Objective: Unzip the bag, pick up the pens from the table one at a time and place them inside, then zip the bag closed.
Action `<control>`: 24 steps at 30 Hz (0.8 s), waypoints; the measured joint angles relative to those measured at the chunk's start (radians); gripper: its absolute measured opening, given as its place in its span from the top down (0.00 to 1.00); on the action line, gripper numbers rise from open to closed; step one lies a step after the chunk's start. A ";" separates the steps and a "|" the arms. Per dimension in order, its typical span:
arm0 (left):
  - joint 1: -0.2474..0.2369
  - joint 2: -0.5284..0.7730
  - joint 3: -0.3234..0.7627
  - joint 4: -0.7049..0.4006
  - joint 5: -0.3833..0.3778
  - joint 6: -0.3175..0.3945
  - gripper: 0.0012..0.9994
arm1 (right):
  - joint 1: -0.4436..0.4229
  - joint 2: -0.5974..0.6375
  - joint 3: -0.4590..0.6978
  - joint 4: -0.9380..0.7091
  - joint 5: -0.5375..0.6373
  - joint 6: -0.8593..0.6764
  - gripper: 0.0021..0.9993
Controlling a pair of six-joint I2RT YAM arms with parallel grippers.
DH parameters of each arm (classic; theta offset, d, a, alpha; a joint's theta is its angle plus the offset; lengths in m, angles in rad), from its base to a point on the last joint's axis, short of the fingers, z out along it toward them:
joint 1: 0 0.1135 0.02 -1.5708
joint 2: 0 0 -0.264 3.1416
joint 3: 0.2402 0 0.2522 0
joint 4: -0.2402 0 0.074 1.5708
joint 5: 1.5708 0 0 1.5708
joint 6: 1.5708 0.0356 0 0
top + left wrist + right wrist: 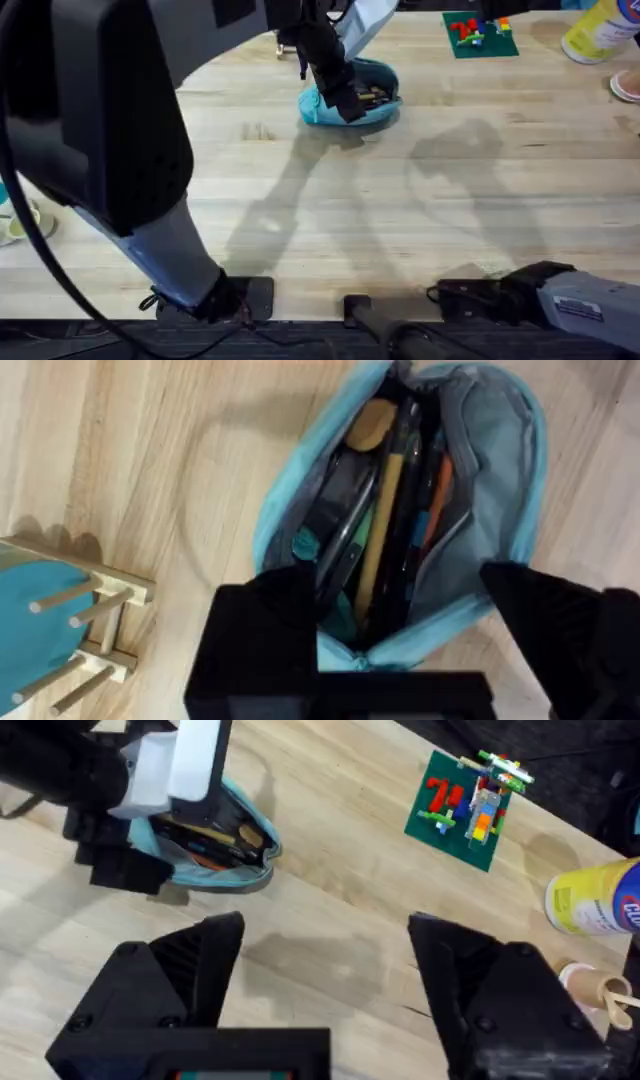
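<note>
Pens (405,510) half-buried inside gaping bag (500,450)

I see the bag (500,470) as soft turquoise cloth with a matt grey lining; the pens (410,490) inside look glossy black plastic. The table (400,230) is pale, smooth wood with plank grain. My left gripper (410,630) fingers appear matt black plastic.

Overhead looks down, wrists share bag (480,450)
</note>
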 joint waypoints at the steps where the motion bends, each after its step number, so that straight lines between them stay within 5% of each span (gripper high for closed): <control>1: 0.000 0.000 0.000 -0.005 0.000 0.000 0.01 | 0.000 0.000 0.000 0.000 0.000 0.000 0.00; 15: 0.019 -0.169 0.029 -0.106 -0.007 0.002 0.01 | 0.000 -0.006 0.000 0.000 0.000 0.000 0.00; 24: 0.153 -0.363 0.043 -0.250 -0.012 0.002 0.01 | 0.000 -0.042 0.000 0.007 0.000 0.000 0.00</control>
